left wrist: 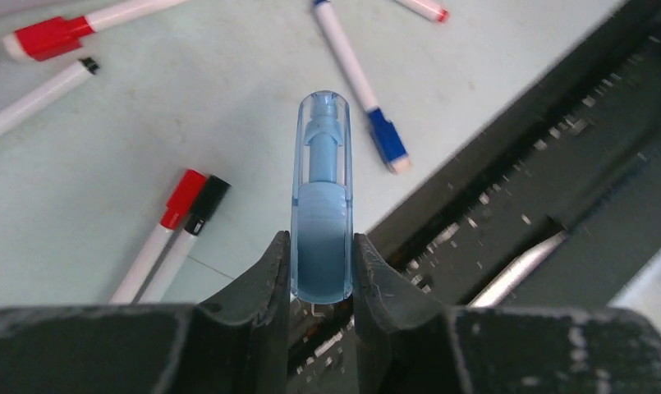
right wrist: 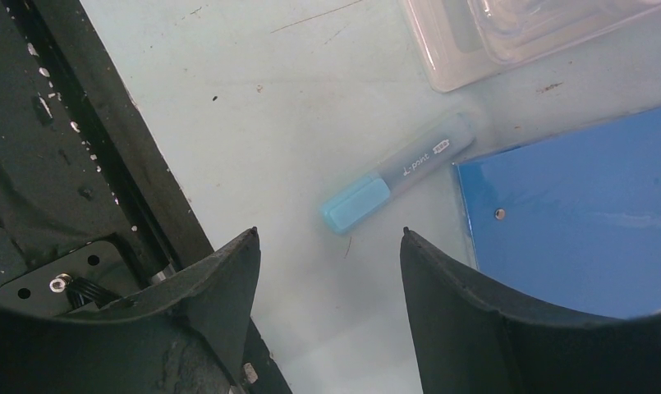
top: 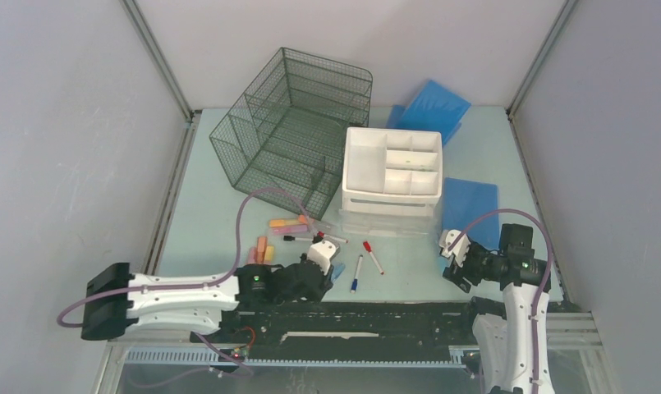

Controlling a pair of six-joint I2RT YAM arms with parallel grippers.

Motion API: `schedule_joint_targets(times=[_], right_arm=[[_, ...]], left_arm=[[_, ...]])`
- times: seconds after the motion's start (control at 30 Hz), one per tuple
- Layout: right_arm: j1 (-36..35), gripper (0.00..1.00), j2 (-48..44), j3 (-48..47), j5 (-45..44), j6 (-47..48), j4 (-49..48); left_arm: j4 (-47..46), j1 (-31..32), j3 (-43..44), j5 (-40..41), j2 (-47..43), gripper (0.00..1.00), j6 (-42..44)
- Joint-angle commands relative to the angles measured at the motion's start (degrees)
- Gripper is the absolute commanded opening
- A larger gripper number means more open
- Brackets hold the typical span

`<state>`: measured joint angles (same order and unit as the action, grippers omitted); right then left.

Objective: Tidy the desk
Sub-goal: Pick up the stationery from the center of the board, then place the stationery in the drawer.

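The pale mint tabletop (top: 204,222) spreads out on every side of the white drawer unit (top: 391,168), which stands near its middle. By my reading the tidying has barely begun. I see nothing filed in the unit's top compartments, and the wire-mesh organizer (top: 294,131) to the unit's left looks empty.

One blue folder (top: 472,203) lies loose just right of the unit, and another (top: 432,105) lies behind it.

In front of the unit and to its left, the left arm (top: 179,297) has its jaws clamped on a blue clear-capped marker (left wrist: 321,205). In front and to the right, the right arm (top: 507,267) hovers with jaws apart, holding nothing, above a pale-blue highlighter (right wrist: 397,175) that touches the folder's edge.

Orange highlighters (top: 261,246), a red-capped pen (top: 373,257) and a blue-capped pen (top: 356,273) lie scattered in front of the unit, all waiting to be put away.

The black front rail (top: 376,316) is close (the held marker is near its edge). The widest bare room is far to the left of the unit.
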<state>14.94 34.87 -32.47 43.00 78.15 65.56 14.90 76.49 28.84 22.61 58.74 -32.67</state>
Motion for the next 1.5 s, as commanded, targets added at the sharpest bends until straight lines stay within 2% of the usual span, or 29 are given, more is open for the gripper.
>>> schedule_joint_targets(times=[0.0, 0.27, 0.37, 0.63, 0.8, 0.93, 1.17, 1.47], right_arm=[[0.4, 0.71, -0.5, -2.5, 1.6, 1.0, 0.4], [0.7, 0.71, -0.6, -2.6, 1.7, 0.9, 0.6], [0.8, 0.71, -0.7, -2.6, 1.7, 1.0, 0.6], [1.7, 0.72, -1.3, -2.6, 2.2, 1.9, 1.4], [2.2, 0.72, -1.7, -2.6, 2.4, 2.3, 1.7], [2.6, 0.72, -1.6, -2.6, 2.6, 2.5, 1.9], [3.2, 0.72, -1.7, -2.6, 2.8, 2.8, 2.2], [3.8, 0.72, -1.5, -2.6, 3.0, 3.3, 2.6]], left_arm=[[3.2, 0.3, -0.1, -11.9, -8.9, 0.00, 8.2], [4.2, 0.3, 7.5, -14.1, -18.7, 0.00, 24.3], [3.6, 0.3, 12.9, -12.7, -17.1, 0.00, 31.8], [4.4, -0.5, 23.9, -16.9, -9.0, 0.00, 54.2], [9.4, -8.7, 29.4, -34.8, -4.4, 0.00, 66.1], [13.4, -13.2, 35.8, -39.3, 1.7, 0.00, 71.2], [20.2, -17.2, 46.2, -37.6, 13.9, 0.00, 77.2], [19.8, -18.3, 51.2, -25.9, 23.0, 0.01, 78.1]])
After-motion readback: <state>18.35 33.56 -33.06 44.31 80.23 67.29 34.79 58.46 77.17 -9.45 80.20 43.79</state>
